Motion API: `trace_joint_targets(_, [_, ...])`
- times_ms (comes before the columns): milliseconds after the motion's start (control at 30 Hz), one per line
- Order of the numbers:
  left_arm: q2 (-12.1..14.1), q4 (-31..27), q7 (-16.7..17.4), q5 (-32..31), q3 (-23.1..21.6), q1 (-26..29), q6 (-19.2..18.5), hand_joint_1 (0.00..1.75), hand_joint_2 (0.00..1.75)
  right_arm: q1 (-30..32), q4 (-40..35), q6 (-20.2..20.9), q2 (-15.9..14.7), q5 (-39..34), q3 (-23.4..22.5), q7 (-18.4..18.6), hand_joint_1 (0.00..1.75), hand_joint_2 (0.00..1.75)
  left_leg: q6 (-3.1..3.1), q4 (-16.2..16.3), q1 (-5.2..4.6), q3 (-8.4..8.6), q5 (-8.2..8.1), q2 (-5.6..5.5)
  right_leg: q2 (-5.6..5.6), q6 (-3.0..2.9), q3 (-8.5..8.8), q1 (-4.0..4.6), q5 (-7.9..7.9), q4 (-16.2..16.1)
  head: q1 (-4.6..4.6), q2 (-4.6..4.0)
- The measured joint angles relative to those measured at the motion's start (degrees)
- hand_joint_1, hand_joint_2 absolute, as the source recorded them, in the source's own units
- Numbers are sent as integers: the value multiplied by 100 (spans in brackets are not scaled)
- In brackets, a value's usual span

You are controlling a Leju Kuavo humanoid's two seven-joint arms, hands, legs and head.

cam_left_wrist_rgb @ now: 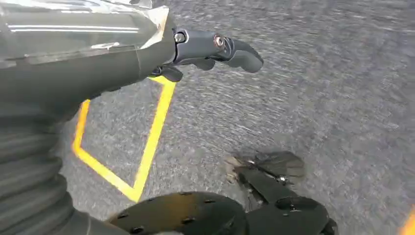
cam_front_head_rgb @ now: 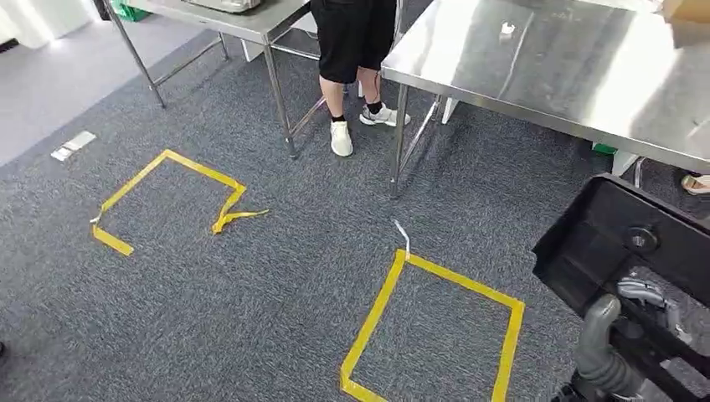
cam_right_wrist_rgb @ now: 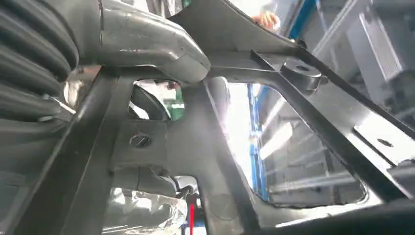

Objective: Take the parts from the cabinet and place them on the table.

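Observation:
A large black metal part (cam_front_head_rgb: 615,243), a flat frame with cut-outs and bolt holes, hangs low at the right of the head view. My right hand (cam_front_head_rgb: 646,295) grips it from beneath. In the right wrist view the grey thumb of my right hand (cam_right_wrist_rgb: 147,46) presses on the black part (cam_right_wrist_rgb: 210,147), whose bars cross the whole picture. My left hand (cam_left_wrist_rgb: 210,49) hangs over the grey carpet, holding nothing, its dark fingers stretched out. The steel table (cam_front_head_rgb: 553,67) stands ahead at the upper right, with a small white piece (cam_front_head_rgb: 506,29) on its top.
A person in black shorts and white shoes (cam_front_head_rgb: 347,59) stands between the steel table and a second steel table (cam_front_head_rgb: 251,21) at the upper left. Two yellow tape squares (cam_front_head_rgb: 435,327) (cam_front_head_rgb: 167,197) mark the grey carpet. A cardboard box corner (cam_front_head_rgb: 686,10) sits at the table's far right.

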Motion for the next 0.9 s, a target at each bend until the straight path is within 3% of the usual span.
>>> trace_joint_targets(33, [-9,-4,4,0,0,-34,22,0,175,1,-4,4,13,6,0,0,175,175,-10,432,-2,-207,-189,-32,58,-10,-10,12,3,3,-4,0])
trace_joint_targets(67, [-15,-4,17,-2,5,-73,33,0,175,1,-4,9,15,13,0,0,175,175,-18,738,-1,-352,-273,-46,116,-10,-15,23,3,6,-2,0])
trace_joint_targets(100, [-26,-4,33,-13,7,-94,42,0,175,0,-4,13,18,20,0,0,175,175,-17,804,0,-382,-221,-47,192,-10,-10,26,4,9,2,0])
trace_joint_targets(133, [-42,-4,44,-18,7,-95,53,0,175,0,-4,20,20,24,0,0,175,175,-10,631,2,-304,-49,-48,270,-8,-6,26,4,16,-4,0])
trace_joint_targets(200, [-46,-4,66,-35,9,-82,64,0,175,-1,-9,26,26,28,0,2,175,175,7,-280,35,116,502,-190,442,-1,4,16,6,43,-4,0])
trace_joint_targets(233, [-48,-2,81,-37,11,-65,61,0,175,-2,-11,26,29,28,2,2,175,175,22,-691,73,289,638,-445,507,7,-13,14,7,50,-2,0])
trace_joint_targets(267, [-61,2,79,-42,13,-54,61,0,175,-13,-13,28,28,28,2,2,175,175,27,-795,74,327,571,-601,557,49,-49,80,22,82,8,0])
trace_joint_targets(367, [-72,-2,79,-59,15,-62,61,0,175,-8,-15,39,37,31,2,2,175,175,139,-826,-9,302,574,-443,748,194,-153,-1,106,39,0,0])
trace_joint_targets(400, [-85,-2,79,-59,18,-67,59,0,175,-5,-28,42,37,31,2,2,175,175,207,-883,16,319,620,-362,806,237,-234,50,121,30,9,0])
trace_joint_targets(467, [-96,-2,79,-59,20,-59,50,0,175,-32,-33,46,35,33,0,2,175,175,283,-937,22,327,663,-211,238,187,-367,45,-81,376,45,0])
trace_joint_targets(500, [-92,-2,79,-59,29,-53,51,0,175,-56,-33,52,37,42,4,2,175,175,311,-937,14,320,663,-116,120,162,-552,42,-261,776,68,0])
trace_joint_targets(567, [-92,-2,79,-61,57,-49,51,0,175,-60,-33,59,37,50,11,4,175,175,321,-936,0,304,656,70,60,160,-969,31,-579,1692,66,0])
trace_joint_targets(600, [-90,-2,81,-70,74,-50,53,0,175,-59,-26,59,35,55,7,7,175,175,319,-935,-2,305,654,145,53,197,-1029,24,-592,1846,68,0])
trace_joint_targets(633, [-87,-2,85,-70,83,-50,55,0,175,-60,-24,59,33,55,2,9,175,175,316,-934,-2,307,651,221,42,243,-948,17,-519,1709,68,0])
trace_joint_targets(700, [-87,-2,98,-70,96,-57,61,0,175,-68,-24,61,28,66,4,11,175,175,285,-932,0,330,631,341,-69,348,-428,3,-187,788,68,0])
trace_joint_targets(733, [-87,-2,107,-72,105,-58,68,0,175,-81,-24,66,29,66,9,13,175,175,258,-928,-6,354,614,389,-282,374,-115,4,-37,250,72,0])
trace_joint_targets(767, [-76,-2,111,-72,114,-56,75,0,175,-115,-18,72,29,77,17,15,175,175,214,-919,-67,355,581,435,-448,316,-18,54,-74,63,68,0])
trace_joint_targets(800, [-74,-2,111,-77,118,-59,77,0,175,-136,-13,83,31,87,28,17,175,175,191,-913,-77,364,569,473,-353,254,-5,67,-43,50,46,0])
trace_joint_targets(900, [-74,-2,107,-129,136,-125,72,0,175,-159,-9,94,15,105,24,22,175,175,123,-931,-63,401,558,618,-192,167,-38,62,-27,49,41,0])
